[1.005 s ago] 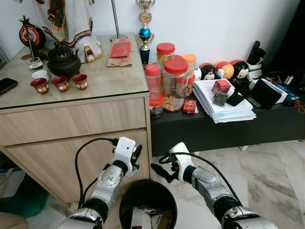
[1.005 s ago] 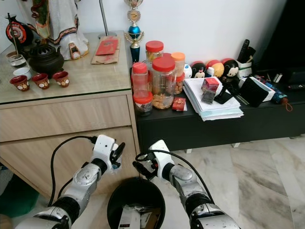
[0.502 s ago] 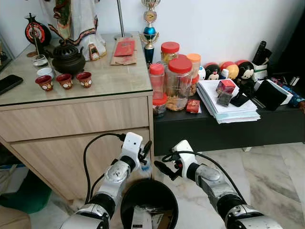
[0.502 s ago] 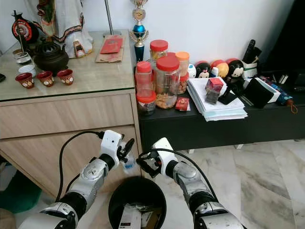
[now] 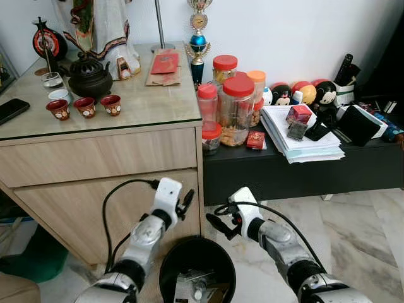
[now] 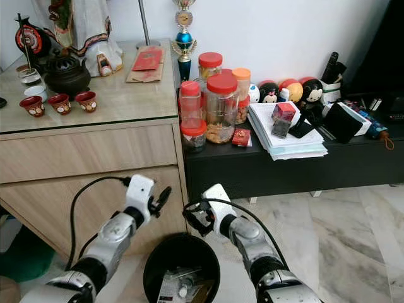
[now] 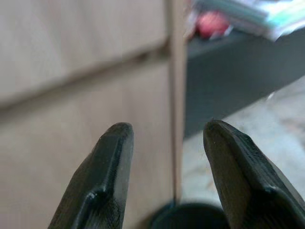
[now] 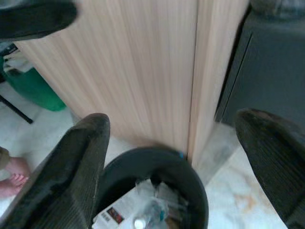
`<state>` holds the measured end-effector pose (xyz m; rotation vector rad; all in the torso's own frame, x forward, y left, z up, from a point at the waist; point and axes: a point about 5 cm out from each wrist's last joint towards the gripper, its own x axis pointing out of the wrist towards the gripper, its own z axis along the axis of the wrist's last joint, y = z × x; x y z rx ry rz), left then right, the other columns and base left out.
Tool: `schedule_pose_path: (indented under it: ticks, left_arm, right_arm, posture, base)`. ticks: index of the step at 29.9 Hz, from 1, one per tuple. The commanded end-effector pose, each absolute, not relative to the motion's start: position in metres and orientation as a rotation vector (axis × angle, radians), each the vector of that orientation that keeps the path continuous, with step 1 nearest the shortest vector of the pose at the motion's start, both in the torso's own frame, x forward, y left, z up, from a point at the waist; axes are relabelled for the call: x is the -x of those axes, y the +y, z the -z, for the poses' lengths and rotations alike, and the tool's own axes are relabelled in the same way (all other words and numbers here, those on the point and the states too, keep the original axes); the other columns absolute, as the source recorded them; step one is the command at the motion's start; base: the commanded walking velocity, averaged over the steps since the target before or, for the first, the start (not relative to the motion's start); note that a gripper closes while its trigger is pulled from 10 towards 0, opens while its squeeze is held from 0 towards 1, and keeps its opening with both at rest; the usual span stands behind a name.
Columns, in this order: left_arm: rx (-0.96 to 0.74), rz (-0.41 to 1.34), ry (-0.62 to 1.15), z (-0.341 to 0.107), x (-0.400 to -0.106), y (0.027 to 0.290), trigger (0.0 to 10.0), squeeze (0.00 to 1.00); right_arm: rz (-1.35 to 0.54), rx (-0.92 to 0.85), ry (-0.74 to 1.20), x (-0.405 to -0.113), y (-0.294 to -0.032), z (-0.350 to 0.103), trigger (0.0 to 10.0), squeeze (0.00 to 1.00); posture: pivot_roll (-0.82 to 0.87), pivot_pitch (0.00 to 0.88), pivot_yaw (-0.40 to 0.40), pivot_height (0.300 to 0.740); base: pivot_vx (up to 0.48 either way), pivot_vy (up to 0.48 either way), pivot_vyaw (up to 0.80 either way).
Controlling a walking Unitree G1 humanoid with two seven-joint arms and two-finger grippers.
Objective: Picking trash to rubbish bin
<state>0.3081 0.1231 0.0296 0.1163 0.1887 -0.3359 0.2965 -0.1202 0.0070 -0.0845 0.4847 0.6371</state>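
Left eye view: the black rubbish bin (image 5: 197, 270) stands on the marble floor (image 5: 353, 221) at the foot of the wooden counter (image 5: 101, 151), and both arms are raised just above its rim. The left tool (image 5: 184, 204) sits over the bin's rim on the counter side, its two fingers spread and holding nothing; the left wrist view shows the same gap between the fingers (image 7: 108, 176) with only the counter front and a sliver of the bin beyond. The right tool (image 5: 214, 225) hovers just above the bin's rim on the other side, also wide open and empty.

Inside the bin lies the trash (image 8: 145, 212): crumpled paper or packaging and what looks like a small clear bottle with a white cap. Judging from this, a drop into the bin is done, since both tools are empty right over it. No loose litter can be made out on the floor near the bin. Whether more remains to be collected cannot be told from here.
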Motion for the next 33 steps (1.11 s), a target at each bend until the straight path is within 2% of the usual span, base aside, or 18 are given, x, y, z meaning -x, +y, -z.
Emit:
schedule_pose_path:
  ticks: [1, 6, 10, 13, 14, 17, 22, 33]
  left_arm:
    - [-0.125, 0.28, 0.265, -0.016, -0.299, 0.136, 10.0, 0.0]
    - [-0.18, 0.102, 0.459, 0.021, -0.265, 0.177, 10.0, 0.0]
    - [-0.188, -0.109, 0.727, 0.063, -0.198, 0.226, 10.0, 0.0]
    - [-0.182, -0.16, 0.813, 0.074, -0.174, 0.236, 10.0, 0.0]
    - [-0.18, -0.183, 0.875, 0.081, -0.158, 0.24, 10.0, 0.0]
    - [-0.182, -0.201, 0.944, 0.088, -0.141, 0.242, 10.0, 0.0]
    - [-0.174, -0.207, 0.966, 0.091, -0.135, 0.241, 10.0, 0.0]
    - [-0.181, -0.137, 0.883, 0.08, -0.166, 0.233, 10.0, 0.0]
  right_arm:
    - [-0.597, 0.081, 0.509, -0.291, -0.122, 0.0, 10.0, 0.0]
    - [-0.485, 0.053, 0.603, -0.269, -0.133, 0.023, 10.0, 0.0]
    - [-0.3, 0.025, 0.812, -0.221, -0.153, 0.063, 10.0, 0.0]
    - [-0.212, -0.005, 0.893, -0.199, -0.162, 0.076, 10.0, 0.0]
    - [-0.15, -0.024, 0.954, -0.183, -0.167, 0.085, 10.0, 0.0]
    - [-0.091, -0.028, 1.022, -0.164, -0.173, 0.094, 10.0, 0.0]
    - [-0.065, -0.027, 1.037, -0.156, -0.175, 0.097, 10.0, 0.0]
    - [-0.054, -0.032, 0.975, -0.179, -0.171, 0.087, 10.0, 0.0]
  posture:
    - [0.04, 0.012, 0.03, 0.74]
    - [0.04, 0.014, 0.032, 0.74]
    - [0.05, 0.016, 0.038, 0.74]
    - [0.05, 0.012, 0.041, 0.74]
    - [0.05, 0.009, 0.042, 0.74]
    - [0.05, 0.005, 0.042, 0.74]
    - [0.05, 0.001, 0.043, 0.74]
    - [0.04, 0.0, 0.057, 0.74]
  base:
    - [0.0, 0.0, 0.0]
    - [0.0, 0.0, 0.0]
    - [0.0, 0.0, 0.0]
    - [0.0, 0.0, 0.0]
    - [0.0, 0.0, 0.0]
    - [0.0, 0.0, 0.0]
    - [0.0, 0.0, 0.0]
    - [0.0, 0.0, 0.0]
